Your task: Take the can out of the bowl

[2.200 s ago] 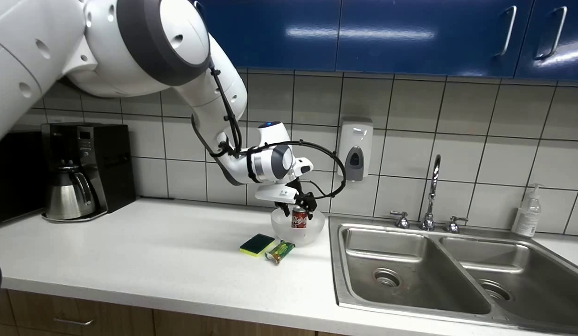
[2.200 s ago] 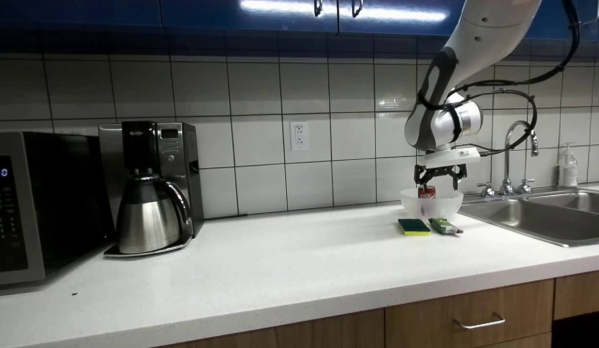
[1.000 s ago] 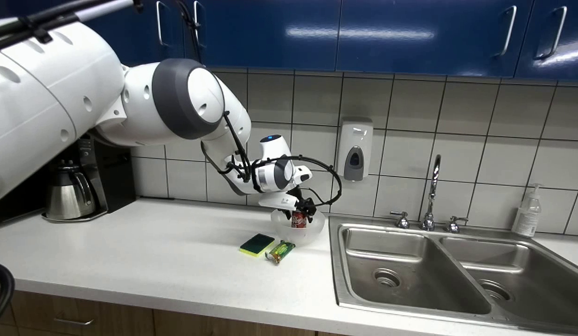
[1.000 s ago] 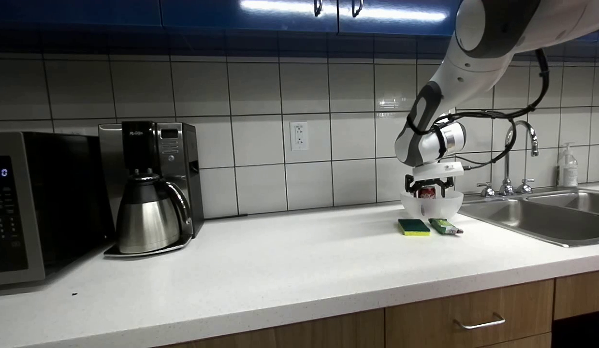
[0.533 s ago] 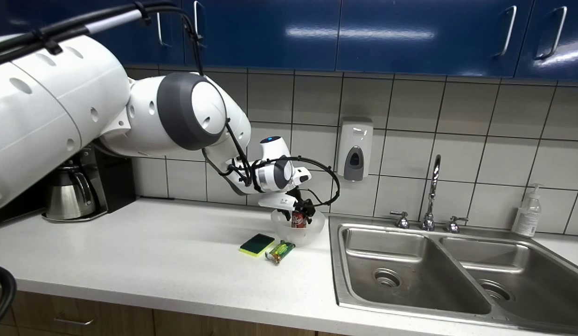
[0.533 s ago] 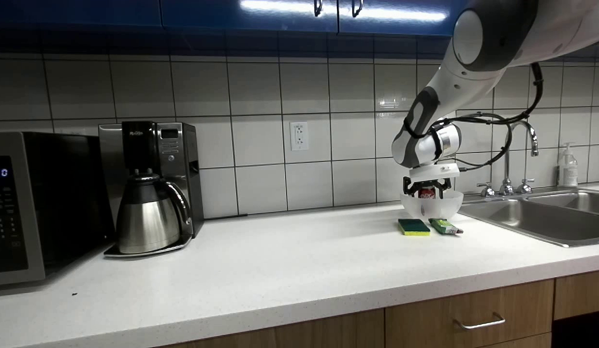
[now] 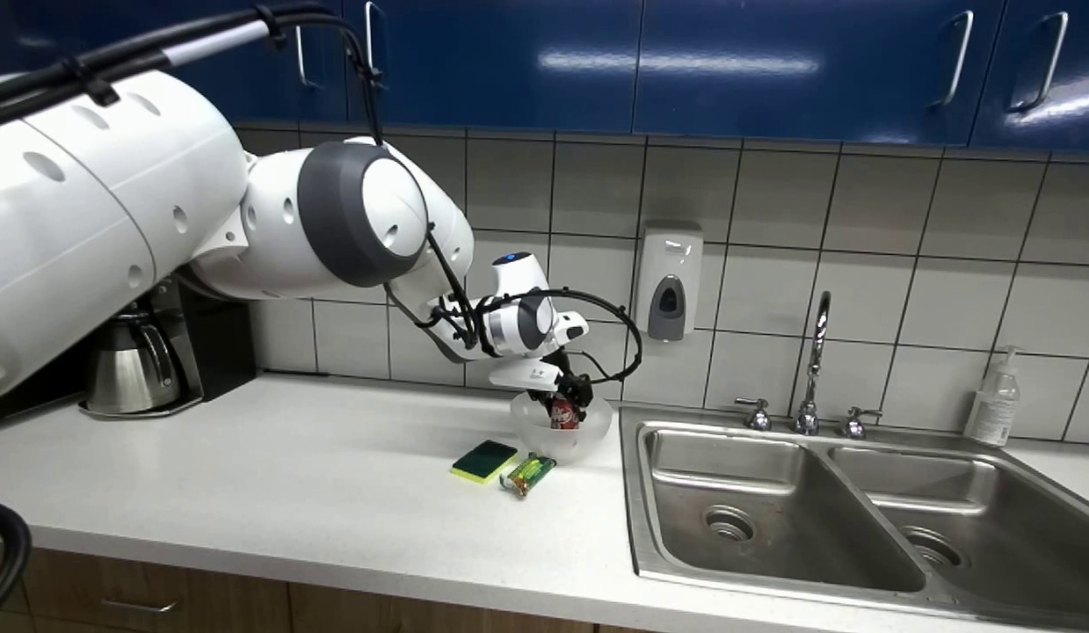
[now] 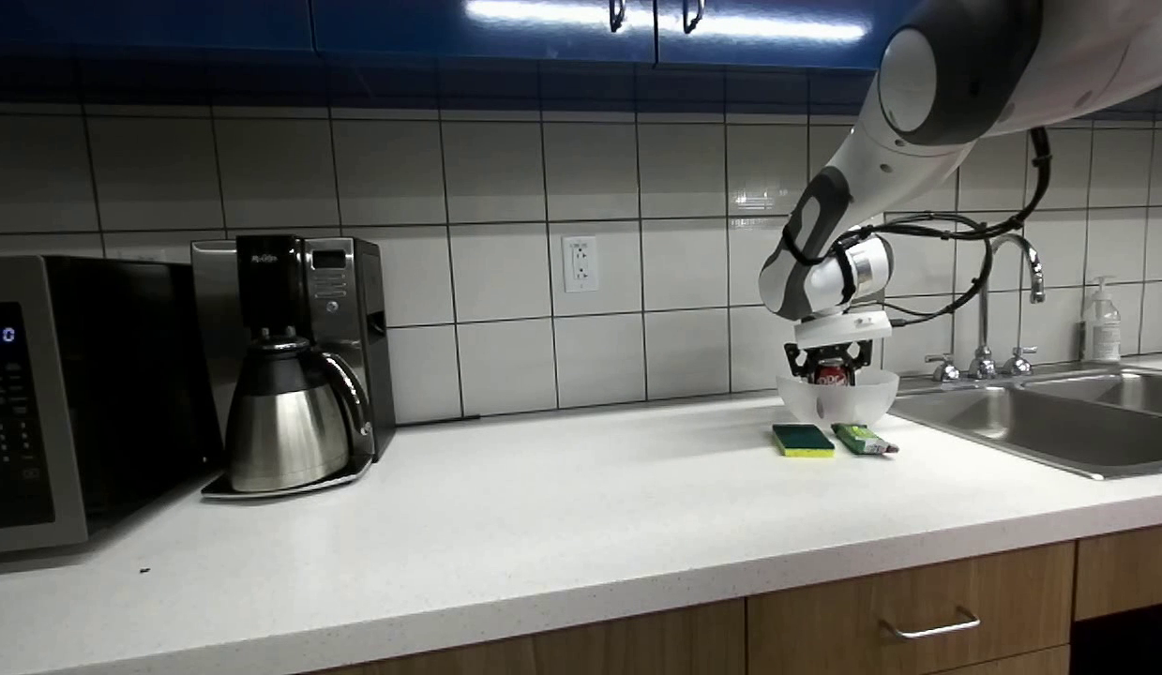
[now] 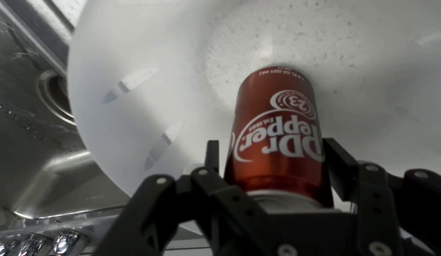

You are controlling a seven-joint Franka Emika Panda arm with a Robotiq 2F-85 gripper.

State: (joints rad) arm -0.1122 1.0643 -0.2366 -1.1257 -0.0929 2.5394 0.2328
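Note:
The red can [image 9: 277,142] stands in the translucent white bowl [image 9: 135,117], leaning slightly in an exterior view. My gripper [image 9: 271,149] reaches down over its top with one finger on each side. On the right of the wrist view the finger [image 9: 343,167] touches the can; on the left a narrow gap shows between the fingertip [image 9: 212,154] and its side, so the jaws are partly closed but not clamped. Both exterior views show the bowl [image 8: 836,408] on the counter, and the gripper [image 8: 833,380] at its rim height around the can.
A green-yellow sponge [image 7: 484,461] and a green wrapped packet [image 7: 528,474] lie just in front of the bowl. The steel sink [image 7: 636,501] borders it closely on one side. A tiled wall with a soap dispenser [image 7: 670,281] rises behind, and a coffee maker [image 8: 299,375] stands farther off.
Over two seconds the gripper has come down around the can. In the last half second its fingers have drawn in, and the can has shifted and tipped a little inside the bowl.

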